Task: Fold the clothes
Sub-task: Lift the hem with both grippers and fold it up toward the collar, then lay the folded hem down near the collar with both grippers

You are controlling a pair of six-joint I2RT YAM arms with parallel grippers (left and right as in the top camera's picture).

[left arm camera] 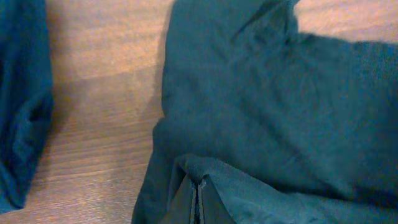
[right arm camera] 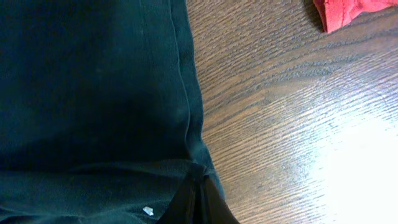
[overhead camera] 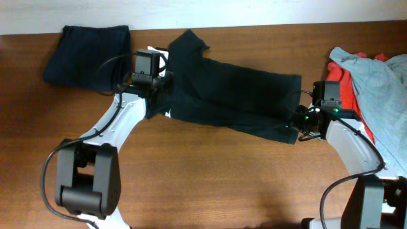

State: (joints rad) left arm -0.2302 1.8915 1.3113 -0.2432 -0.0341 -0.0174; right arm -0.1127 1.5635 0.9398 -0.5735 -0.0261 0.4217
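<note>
A black T-shirt [overhead camera: 235, 95] lies spread across the middle of the table, one sleeve pointing to the back. My left gripper [overhead camera: 154, 91] is shut on the shirt's left edge; in the left wrist view the cloth [left arm camera: 261, 106] bunches between the closed fingertips [left arm camera: 189, 193]. My right gripper [overhead camera: 299, 124] is shut on the shirt's right lower corner, where the hem [right arm camera: 186, 81] folds into the fingertips [right arm camera: 211, 193]. A small white mark [right arm camera: 148, 211] shows on the cloth near the right gripper.
A folded navy garment [overhead camera: 88, 55] lies at the back left, seen too in the left wrist view [left arm camera: 22, 99]. A pile with a pale grey-blue garment [overhead camera: 378, 83] over a red one [overhead camera: 346, 83] sits at the right edge; red cloth [right arm camera: 348, 12] shows in the right wrist view.
</note>
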